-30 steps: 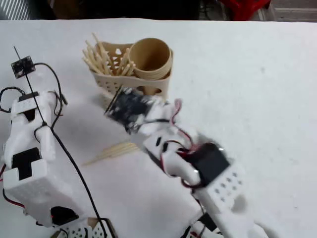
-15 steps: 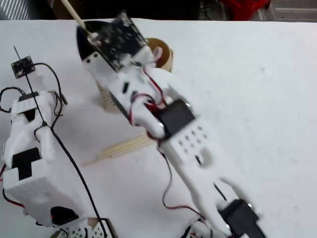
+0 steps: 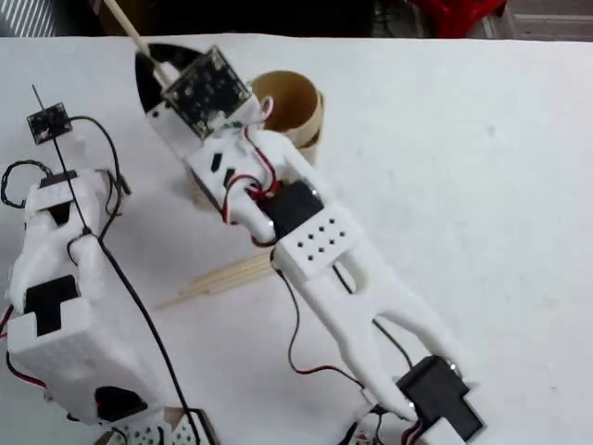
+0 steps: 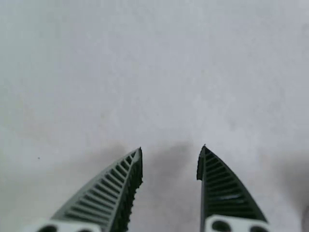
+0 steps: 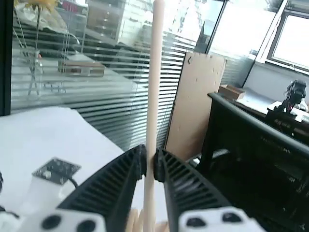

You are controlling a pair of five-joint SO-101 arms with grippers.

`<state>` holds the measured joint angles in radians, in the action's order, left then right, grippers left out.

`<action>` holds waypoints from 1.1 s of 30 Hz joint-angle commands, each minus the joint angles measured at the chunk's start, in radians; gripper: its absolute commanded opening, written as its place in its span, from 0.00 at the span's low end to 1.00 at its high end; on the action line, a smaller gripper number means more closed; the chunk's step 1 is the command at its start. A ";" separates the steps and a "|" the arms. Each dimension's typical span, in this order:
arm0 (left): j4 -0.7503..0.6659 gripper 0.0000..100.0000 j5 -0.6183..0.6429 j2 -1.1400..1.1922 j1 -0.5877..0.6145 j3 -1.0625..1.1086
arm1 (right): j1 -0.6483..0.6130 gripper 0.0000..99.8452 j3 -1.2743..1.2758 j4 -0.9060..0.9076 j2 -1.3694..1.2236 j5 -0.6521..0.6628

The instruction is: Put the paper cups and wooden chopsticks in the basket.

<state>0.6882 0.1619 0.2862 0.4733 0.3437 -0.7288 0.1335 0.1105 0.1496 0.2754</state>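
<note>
Up at the upper left of the high view, the right gripper (image 5: 149,162) is clamped on one pale wooden chopstick (image 5: 155,72), just left of the tan paper cups (image 3: 292,97). A loose chopstick bundle (image 3: 222,276) lies centre-left. The left gripper (image 4: 169,162) is spread open over the white tabletop (image 4: 154,72).

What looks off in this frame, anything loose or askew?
Two things. Pale wooden chopsticks lie loose on the white table, partly under the right arm. The right jaws are shut on one long wooden chopstick that juts up past the table's far edge, not down.
</note>
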 commanded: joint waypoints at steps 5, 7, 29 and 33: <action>-0.018 0.20 -0.009 -0.002 -0.013 -0.008 | 0.044 0.02 0.106 -0.059 0.093 -0.006; -0.018 0.20 -0.009 -0.002 -0.013 -0.008 | 0.058 0.02 0.106 -0.018 0.117 -0.006; -0.018 0.20 -0.009 -0.002 -0.013 -0.008 | 0.013 0.13 0.106 1.107 0.564 0.015; -0.018 0.20 -0.009 -0.002 -0.013 -0.008 | -0.022 0.16 0.129 1.277 0.507 0.178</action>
<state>0.6882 0.1619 0.2862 0.4749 0.3437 -0.7211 0.2486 1.2213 0.6774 0.3214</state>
